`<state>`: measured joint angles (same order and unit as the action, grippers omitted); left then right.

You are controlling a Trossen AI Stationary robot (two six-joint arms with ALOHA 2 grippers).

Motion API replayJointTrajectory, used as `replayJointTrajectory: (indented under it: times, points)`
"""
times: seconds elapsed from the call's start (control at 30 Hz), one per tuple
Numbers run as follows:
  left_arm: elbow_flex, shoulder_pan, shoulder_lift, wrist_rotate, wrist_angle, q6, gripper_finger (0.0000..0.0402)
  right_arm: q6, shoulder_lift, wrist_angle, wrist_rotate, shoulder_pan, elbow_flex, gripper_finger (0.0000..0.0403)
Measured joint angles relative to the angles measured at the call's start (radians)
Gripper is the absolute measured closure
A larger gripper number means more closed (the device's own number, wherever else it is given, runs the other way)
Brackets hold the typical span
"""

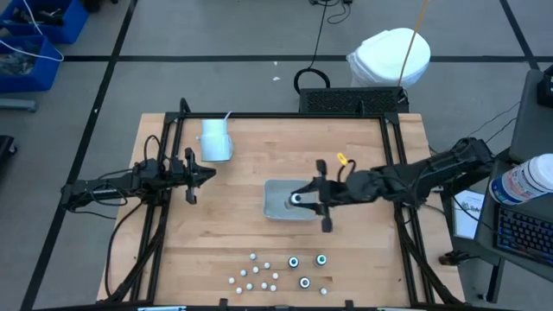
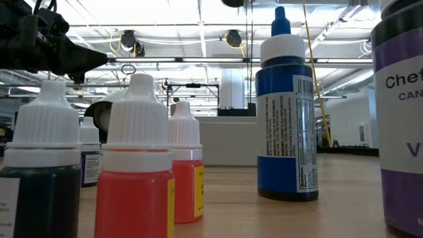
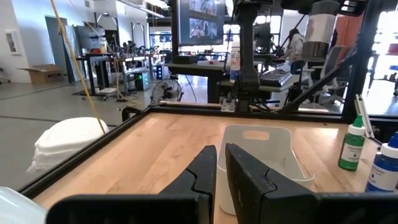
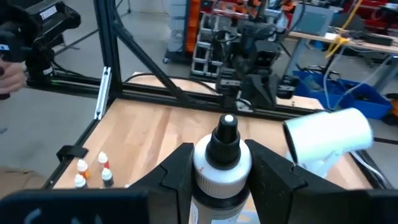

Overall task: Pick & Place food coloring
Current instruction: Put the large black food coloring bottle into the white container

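Clamping a small white-shouldered, black-tipped food coloring bottle (image 4: 222, 163) between its two dark fingers, the right gripper (image 1: 301, 199) hung over the grey rectangular plastic tray (image 1: 278, 207) near the middle of the wooden table (image 1: 242, 238). The bottle stood upright in the jaws, touching both inner faces, its tip rising above them. The remaining tiny food coloring bottles (image 1: 278, 271) sat clustered at the table's near edge, well apart from both arms. The left gripper (image 1: 200, 176) waited at the table's left side, beside the white lamp-like device (image 1: 215, 140), with its jaws nearly shut on nothing.
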<state>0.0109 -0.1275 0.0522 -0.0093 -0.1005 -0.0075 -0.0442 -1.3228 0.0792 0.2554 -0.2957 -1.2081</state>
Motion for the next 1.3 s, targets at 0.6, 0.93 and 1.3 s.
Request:
replayJointTrajectory:
  times: [0.6, 0.93, 1.3]
  points:
    - [0.000, 0.000, 0.000, 0.000, -0.006, 0.005, 0.0360, 0.013, -0.270, -0.150, -0.101, 0.205, -0.043, 0.0287]
    - [0.000, 0.000, 0.000, 0.000, -0.006, 0.003, 0.0360, 0.001, -0.381, -0.188, -0.100, 0.205, -0.034, 0.0288]
    - [0.000, 0.000, 0.000, 0.008, -0.006, -0.002, 0.0360, 0.006, -0.351, -0.461, -0.054, 0.224, 0.180, 0.0290]
